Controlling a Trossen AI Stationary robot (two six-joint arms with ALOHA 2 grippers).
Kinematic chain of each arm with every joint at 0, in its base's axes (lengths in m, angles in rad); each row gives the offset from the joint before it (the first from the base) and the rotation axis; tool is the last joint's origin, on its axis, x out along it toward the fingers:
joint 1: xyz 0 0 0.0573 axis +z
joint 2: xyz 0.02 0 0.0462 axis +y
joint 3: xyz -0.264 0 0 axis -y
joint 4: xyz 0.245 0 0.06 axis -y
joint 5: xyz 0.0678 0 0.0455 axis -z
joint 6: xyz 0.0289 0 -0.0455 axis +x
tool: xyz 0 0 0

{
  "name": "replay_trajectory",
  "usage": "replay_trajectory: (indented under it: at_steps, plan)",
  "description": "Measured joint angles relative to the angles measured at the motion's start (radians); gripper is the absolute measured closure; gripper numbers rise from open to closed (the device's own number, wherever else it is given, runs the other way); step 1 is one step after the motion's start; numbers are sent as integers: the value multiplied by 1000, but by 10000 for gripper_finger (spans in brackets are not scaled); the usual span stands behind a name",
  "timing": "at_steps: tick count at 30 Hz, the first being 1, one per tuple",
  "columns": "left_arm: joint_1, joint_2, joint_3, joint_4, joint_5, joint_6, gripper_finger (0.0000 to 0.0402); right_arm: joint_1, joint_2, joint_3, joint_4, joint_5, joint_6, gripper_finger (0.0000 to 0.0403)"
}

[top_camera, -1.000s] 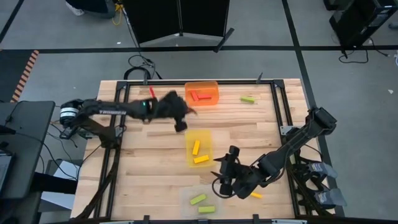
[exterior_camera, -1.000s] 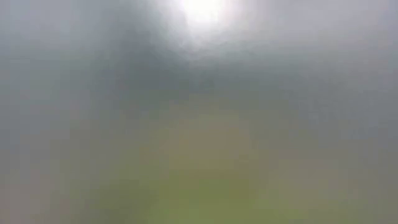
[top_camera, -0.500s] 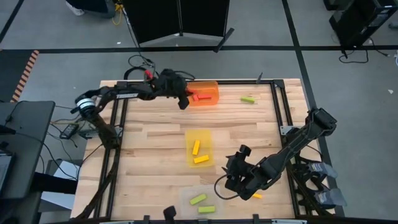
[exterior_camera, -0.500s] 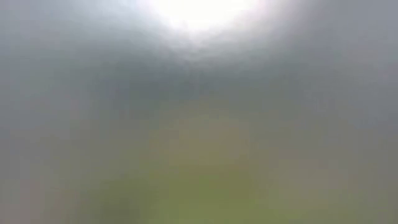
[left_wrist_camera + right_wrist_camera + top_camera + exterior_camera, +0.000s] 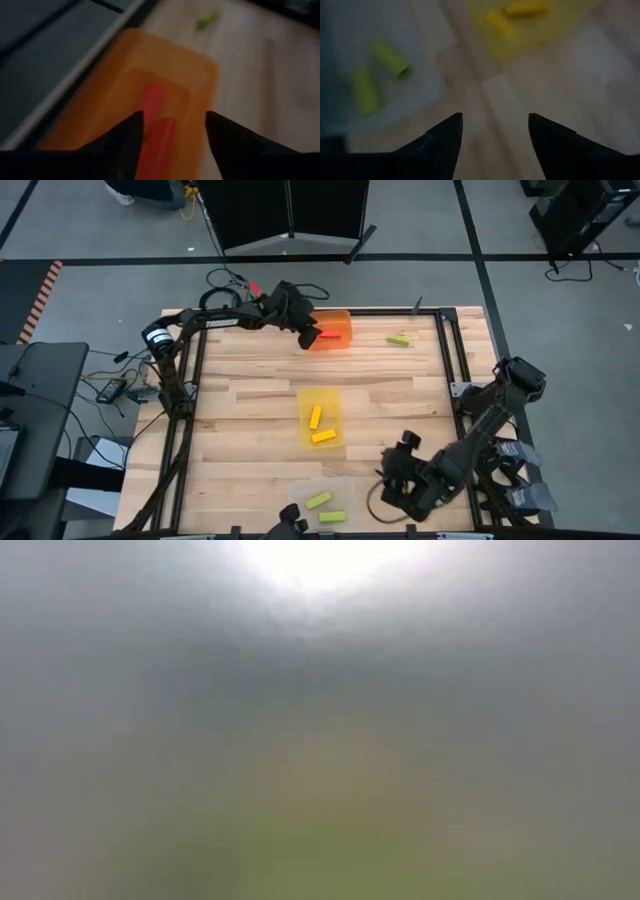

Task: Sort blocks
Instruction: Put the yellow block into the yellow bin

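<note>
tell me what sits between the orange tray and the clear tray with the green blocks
The yellow tray, holding two yellow blocks, lies between the orange tray at the far edge and the clear tray with two green blocks at the near edge, seen in the high view.

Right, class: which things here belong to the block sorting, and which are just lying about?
Job: red blocks, orange tray; yellow blocks, yellow tray; green blocks, clear tray; loose green block; left gripper over the orange tray; right gripper near the clear tray.
Lying about: cables beyond the table.
</note>
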Motion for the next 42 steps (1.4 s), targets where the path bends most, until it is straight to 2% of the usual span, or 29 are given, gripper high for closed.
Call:
replay_trajectory:
  at_steps: [4,10,15,20,25,31,34,39,42]
  plan:
    - [-5,-57,-1,8,80,-26,157,91,0,0,-7,-89,139,165]
    - [-57,-150,-7,7,95,-35,155,186,25,1,-10,-202,309,148]
    - [-117,-239,-7,23,103,-56,158,198,117,1,-14,-328,328,116]
    - [-169,-349,-7,53,113,-61,159,195,191,1,-15,-348,327,102]
    - [-215,-452,-7,35,114,-61,159,195,257,1,-16,-360,326,108]
    - [-282,-582,-7,-20,112,-59,159,186,313,6,-12,-393,318,148]
    - [-318,-647,-7,-46,96,-52,159,180,316,6,1,-393,304,197]
    - [-366,-715,-5,-130,-18,-11,159,163,298,3,2,-376,225,326]
    - [-383,-720,-6,-173,-65,-5,159,132,266,-7,-63,-319,151,331]
